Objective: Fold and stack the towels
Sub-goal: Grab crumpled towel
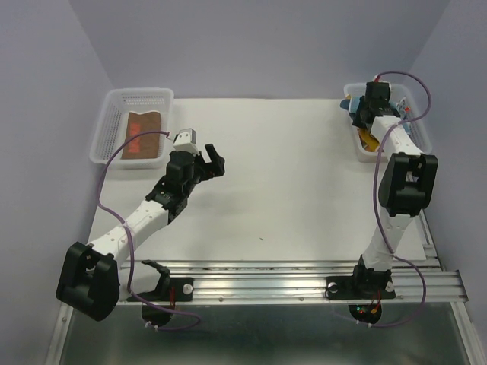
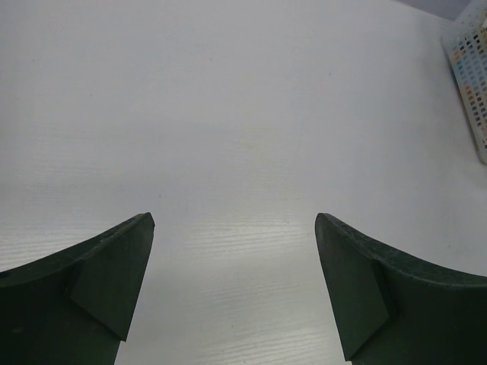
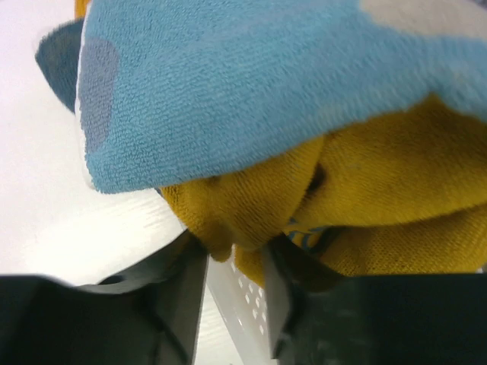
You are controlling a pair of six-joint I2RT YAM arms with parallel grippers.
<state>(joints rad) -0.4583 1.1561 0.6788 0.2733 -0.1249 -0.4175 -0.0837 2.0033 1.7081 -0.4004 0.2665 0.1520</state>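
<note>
- Jaws of the left gripper (image 2: 234, 219) stand spread wide, holding nothing, well above the white table (image 1: 289, 190) left of its middle.
- Further back at the far left, a brown towel (image 1: 144, 133) lies flat inside the left basket (image 1: 106, 125), apart from that gripper.
- At the far right, the right gripper (image 3: 234, 262) reaches down into the right basket (image 1: 354, 149), its fingertips closing around a small fold of the orange towel (image 3: 380, 205).
- A blue towel (image 3: 251, 84) with pale dots lies draped over the orange towel in that same basket.
</note>
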